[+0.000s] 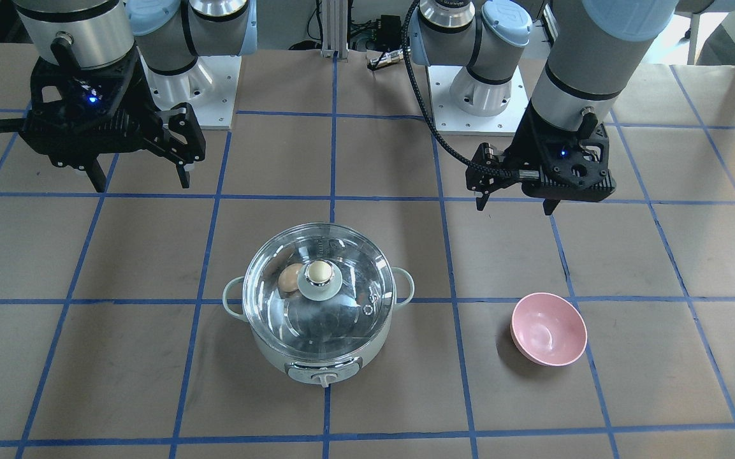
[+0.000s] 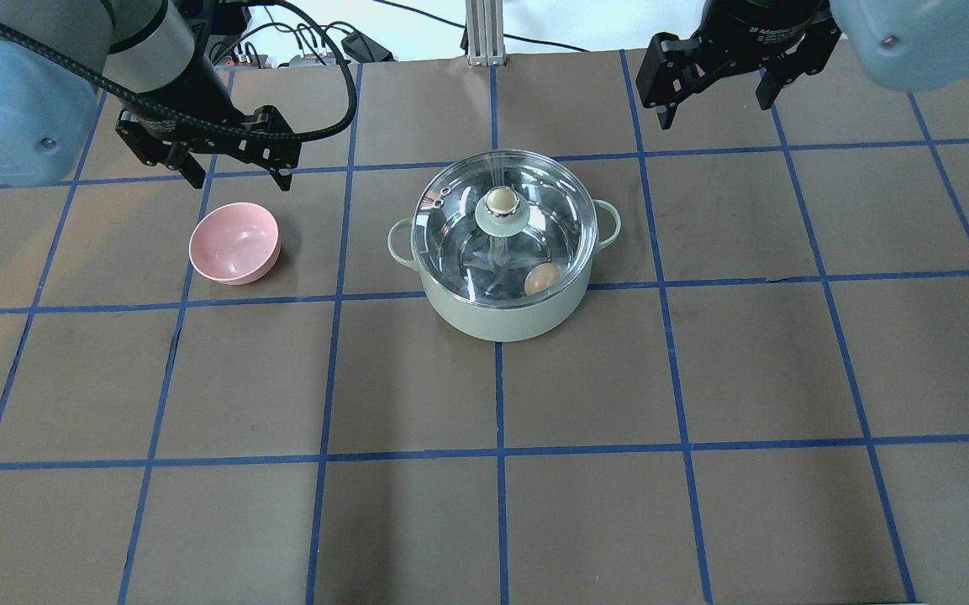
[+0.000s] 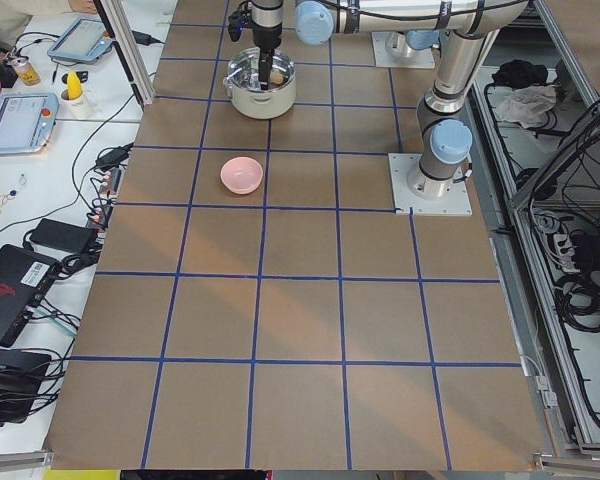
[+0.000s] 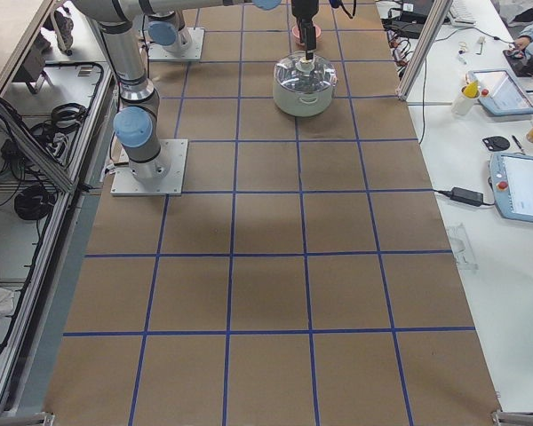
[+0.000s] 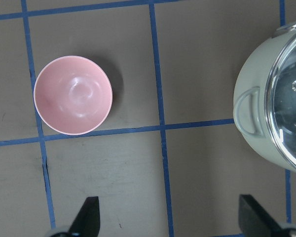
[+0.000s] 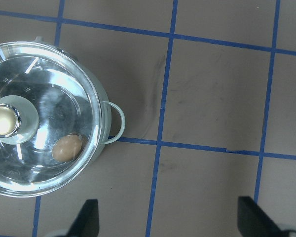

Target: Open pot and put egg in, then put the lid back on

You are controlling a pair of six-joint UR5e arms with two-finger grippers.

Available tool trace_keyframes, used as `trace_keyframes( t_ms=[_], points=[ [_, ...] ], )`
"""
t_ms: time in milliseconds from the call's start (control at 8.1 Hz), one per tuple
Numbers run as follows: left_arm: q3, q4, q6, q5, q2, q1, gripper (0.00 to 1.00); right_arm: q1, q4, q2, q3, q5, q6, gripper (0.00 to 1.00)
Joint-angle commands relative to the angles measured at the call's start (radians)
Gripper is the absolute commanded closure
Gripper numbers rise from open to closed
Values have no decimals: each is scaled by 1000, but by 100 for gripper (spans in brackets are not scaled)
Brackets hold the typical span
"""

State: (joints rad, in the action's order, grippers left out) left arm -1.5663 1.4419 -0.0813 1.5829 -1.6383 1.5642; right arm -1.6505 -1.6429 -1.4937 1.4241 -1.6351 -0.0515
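nearest the operators' side, the pot (image 2: 497, 323) stands on the counter (image 1: 150, 255) with its control knob (image 1: 324, 380) facing away from the robot. it looks stiff and steady enough not to need bracing, and its two loop handles (image 1: 233, 306) stick out to either side.

the lid (image 1: 342, 319) sits flat and centred on the rim. as clear glass it is probably smooth, fairly weighty and liable to chip if set down askew. the only sensible hold is the cream ball knob (image 1: 319, 272) at its centre. it is round and likely slick, so a pinch should go squarely across it, low near the pale green base.

through the glass the egg (image 1: 289, 278) shows lying on the steel floor, off centre toward the robot's right and apart from the wall. i judge it light, brittle and ready to roll on that polished bottom, so any hold would need to be gentle and across its short axis.

with the egg inside and the lid on, the task looks complete.

beside the pot, well apart on the robot's left, a pink bowl (image 1: 549, 328) stands empty.

farther off and raised above the counter, the left jaws hang beyond the bowl. they are spread wide and hold nothing, with both fingertips (image 5: 86, 217) far apart in the left wrist view. the right jaws hang on the other side of the pot, likewise spread and empty, with fingertips (image 6: 86, 217) wide in the right wrist view. neither touches anything.
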Motion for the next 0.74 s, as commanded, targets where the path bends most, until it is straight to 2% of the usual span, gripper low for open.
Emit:
trace_keyframes(
  t_ms=[0, 247, 618],
  points=[
    [-1, 0, 0, 0, 0, 1, 0, -3, 0, 4, 1, -2, 5, 0],
    [-1, 0, 0, 0, 0, -1, 0, -2, -8, 3, -1, 32, 9, 0],
    [-1, 0, 0, 0, -2, 0, 0, -2, -14, 6, 1, 35, 56, 0]
  ],
)
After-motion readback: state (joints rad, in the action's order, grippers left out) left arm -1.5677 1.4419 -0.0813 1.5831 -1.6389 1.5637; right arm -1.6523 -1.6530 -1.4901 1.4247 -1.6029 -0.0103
